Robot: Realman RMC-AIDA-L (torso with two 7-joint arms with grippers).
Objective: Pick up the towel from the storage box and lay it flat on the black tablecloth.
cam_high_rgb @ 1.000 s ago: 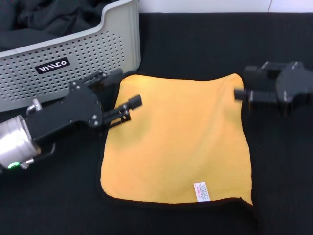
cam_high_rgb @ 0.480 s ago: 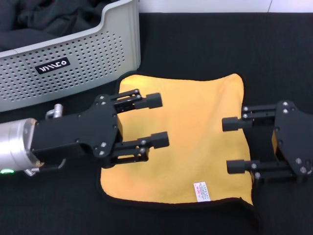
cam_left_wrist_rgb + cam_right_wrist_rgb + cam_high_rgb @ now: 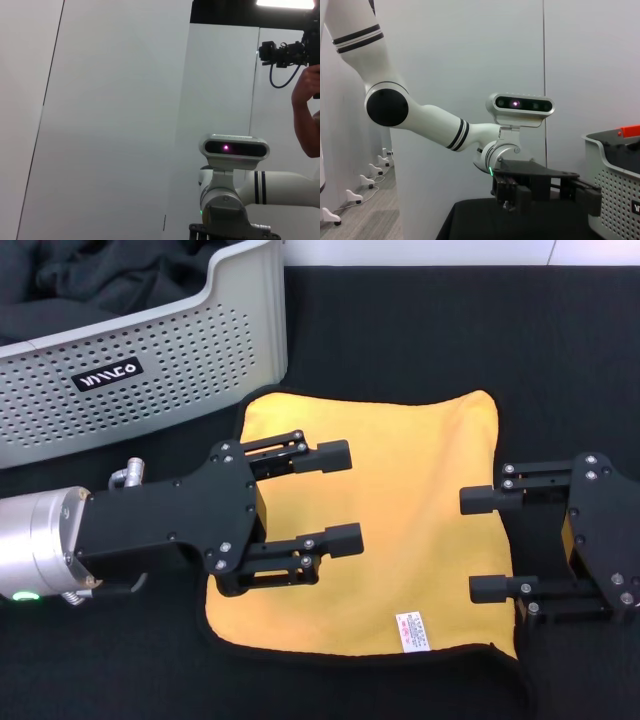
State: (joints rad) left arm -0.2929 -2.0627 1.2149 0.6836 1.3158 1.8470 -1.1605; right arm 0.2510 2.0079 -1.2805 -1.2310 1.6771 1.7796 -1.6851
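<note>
- Towel [image 3: 400, 530] lies spread on the black tablecloth [image 3: 420, 330], yellow-orange side up, just right of and nearer than the box [image 3: 150, 360]. Not touching the box as far as the head view shows.
- Left gripper [image 3: 337, 496] sits over the towel's left half, fingers apart and empty, both pointing right. Far finger [image 3: 322, 455] and near finger [image 3: 330, 538] are blocky black bars on hinged linkages.
- Right gripper [image 3: 483, 544] sits over the towel's right edge, fingers likewise apart and empty, pointing left toward the left gripper. Its body covers the tablecloth right of the towel.
- Bare yellow cloth shows between the two grippers. Neither gripper touches the cloth; both hang above it.
- Towel: roughly square, soft, fine nap, thin dark trim along the edges. Far edge slightly wavy; near-right corner curls a little. Small white label [image 3: 411, 631] with print near the near edge, between the two grippers.
- Tablecloth: plain matte black, faintly grained weave, runs under everything in the head view.
- Box: light grey hard plastic, rows of small round holes, rounded corner, black logo label [image 3: 109, 373] on its near side. Dark clothing [image 3: 100, 280] heaped inside.
- Left arm ends in a silver metal cylinder [image 3: 40, 550] with a green light [image 3: 24, 595].
- Right wrist view: left gripper [image 3: 585, 195] seen side-on near the box corner [image 3: 615, 175], white arm and wrist camera [image 3: 520, 107] behind.
</note>
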